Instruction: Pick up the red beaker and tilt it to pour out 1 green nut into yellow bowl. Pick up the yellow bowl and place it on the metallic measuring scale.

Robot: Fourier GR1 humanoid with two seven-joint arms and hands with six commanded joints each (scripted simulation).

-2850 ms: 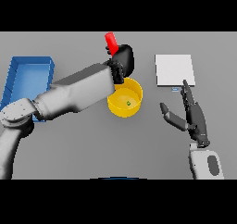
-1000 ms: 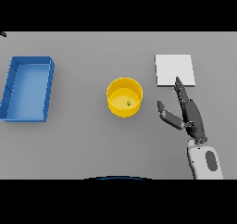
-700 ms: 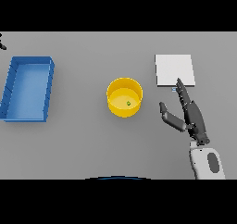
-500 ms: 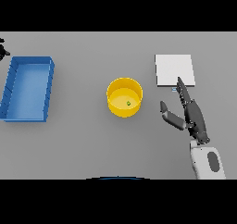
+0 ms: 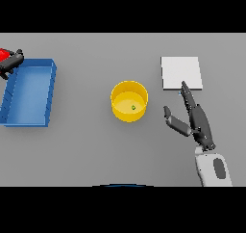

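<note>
The yellow bowl (image 5: pixel 129 101) stands mid-table with one green nut (image 5: pixel 133 107) inside it. To its upper right lies the flat metallic scale (image 5: pixel 180 72). My right hand (image 5: pixel 193 120) is open to the right of the bowl, fingers straight and reaching up to the scale's near edge, thumb spread toward the bowl. At the far left edge my left hand (image 5: pixel 11 63) is shut on the red beaker (image 5: pixel 4 54), which is mostly cut off by the view's edge, above the blue tray's far left corner.
A blue rectangular tray (image 5: pixel 9 107) lies at the left side of the table, its inside bare. Grey tabletop stretches between the tray and the bowl and in front of the bowl.
The left arm pulled back from over the bowl to the far left with the beaker, left the view, and now shows again at the edge. The right hand shifted slightly.
</note>
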